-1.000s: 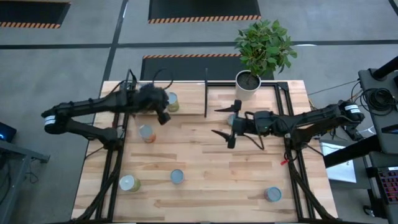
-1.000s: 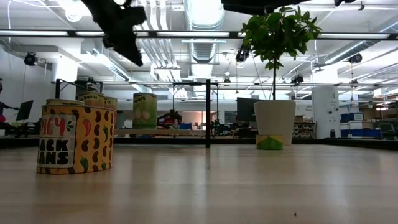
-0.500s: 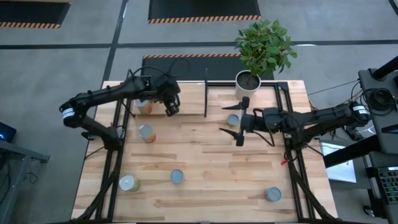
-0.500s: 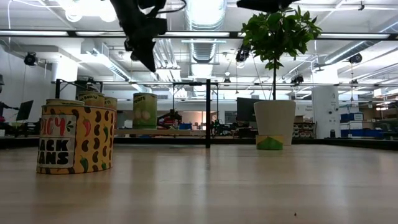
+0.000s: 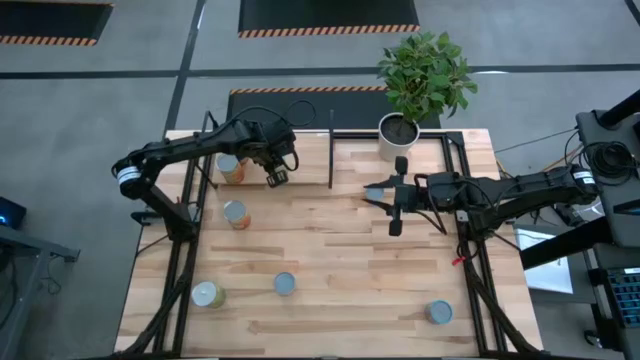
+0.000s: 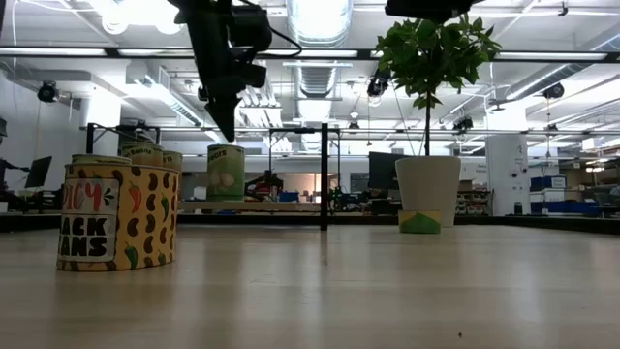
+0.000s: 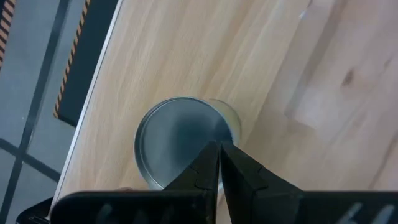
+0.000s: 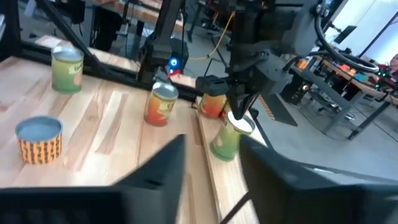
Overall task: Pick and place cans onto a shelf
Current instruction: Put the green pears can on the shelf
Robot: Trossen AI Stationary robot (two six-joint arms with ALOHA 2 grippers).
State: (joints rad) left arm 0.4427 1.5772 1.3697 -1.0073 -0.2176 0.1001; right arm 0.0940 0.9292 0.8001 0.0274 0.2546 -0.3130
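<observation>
While the left hand [image 5: 276, 172] hangs over the shelf: its two dark fingers are pinched right together, gripping nothing, tips just above the round silvery top of a short metal can [image 7: 177, 140].
Shelf: the light-wood panel with thin black posts [image 5: 305, 158], upper middle of the overhead frame, with a black bar at its right end.
Cans placed: an orange-labelled can [image 5: 232, 170] sits on the shelf's left part, half under the left arm.
Cans waiting: four out on the wooden counter [image 5: 350, 280], namely one left of centre [image 5: 235, 213], two along the lower edge [image 5: 208, 294] [image 5: 285, 284] and one lower right [image 5: 438, 313].
Right hand [image 5: 381, 208]: right of centre, below the white plant pot [image 5: 398, 135], fingers partly apart; the wrist view shows nothing between them.
Can by the pot: from counter level a small green-and-yellow can [image 6: 419, 222] stands at the pot's foot; from above its lid shows by the right fingers, but the right hand is well above it, not around it.
Risk, left: pinched fingers this close could clip the lid on a sideways pull and shove that can into its neighbour or off the shelf.
Risk, right: the fingers are closing in the air, far above the can.
</observation>
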